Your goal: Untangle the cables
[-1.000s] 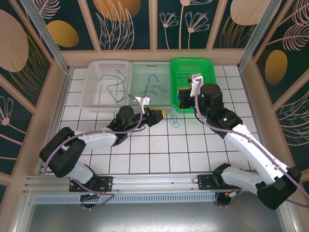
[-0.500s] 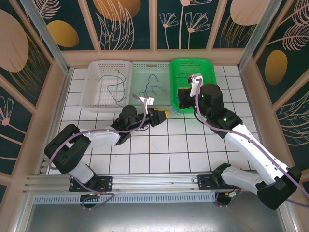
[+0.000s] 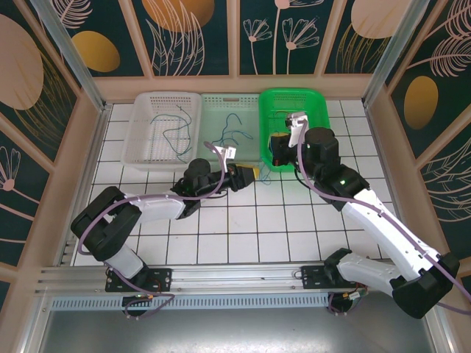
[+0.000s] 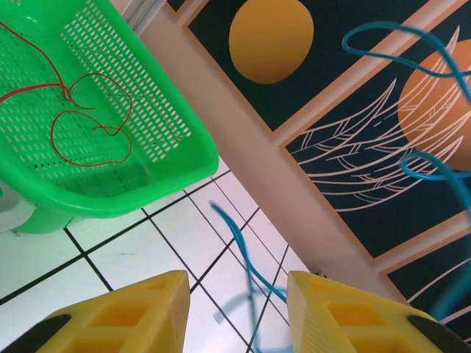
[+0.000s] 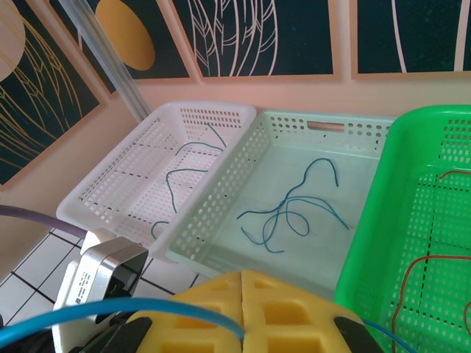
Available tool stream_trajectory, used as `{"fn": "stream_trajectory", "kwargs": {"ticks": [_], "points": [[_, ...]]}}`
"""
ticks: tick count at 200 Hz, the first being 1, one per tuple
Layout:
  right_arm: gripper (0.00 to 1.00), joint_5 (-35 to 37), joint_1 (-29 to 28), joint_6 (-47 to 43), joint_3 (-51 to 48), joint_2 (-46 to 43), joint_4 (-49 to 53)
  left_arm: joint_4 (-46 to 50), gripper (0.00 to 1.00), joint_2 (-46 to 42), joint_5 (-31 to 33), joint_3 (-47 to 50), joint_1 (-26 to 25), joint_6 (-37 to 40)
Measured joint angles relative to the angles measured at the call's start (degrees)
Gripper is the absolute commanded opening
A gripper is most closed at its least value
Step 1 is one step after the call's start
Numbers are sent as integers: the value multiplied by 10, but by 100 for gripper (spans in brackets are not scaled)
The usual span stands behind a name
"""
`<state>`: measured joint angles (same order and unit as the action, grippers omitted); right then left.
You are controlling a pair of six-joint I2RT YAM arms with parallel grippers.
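Two arms of glossy white shells [image 3: 151, 209] and black joint housings [image 3: 321, 151], thick purple cable [image 5: 18, 213] running along each, small green light [image 3: 341, 179] on the right forearm, yellow recessed fingers [image 4: 125, 316]

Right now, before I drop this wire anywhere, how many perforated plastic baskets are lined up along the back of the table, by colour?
White perforated plastic basket: 1
Pale mint perforated plastic basket: 1
Bright green perforated plastic basket: 1
Total: 3
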<state>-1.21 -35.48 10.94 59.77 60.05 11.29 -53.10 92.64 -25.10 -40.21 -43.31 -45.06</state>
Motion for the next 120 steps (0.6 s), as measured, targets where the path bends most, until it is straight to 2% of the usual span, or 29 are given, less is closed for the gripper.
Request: {"fn": "stream_trajectory", "kwargs": {"ticks": [95,120], "points": [[0,-2,-3,1,0,0,-9,7,40,11,-2,-9,-3,0],[0,-3,-4,1,0,0,-10,10,36,15,-3,-10,-4,5]]}}
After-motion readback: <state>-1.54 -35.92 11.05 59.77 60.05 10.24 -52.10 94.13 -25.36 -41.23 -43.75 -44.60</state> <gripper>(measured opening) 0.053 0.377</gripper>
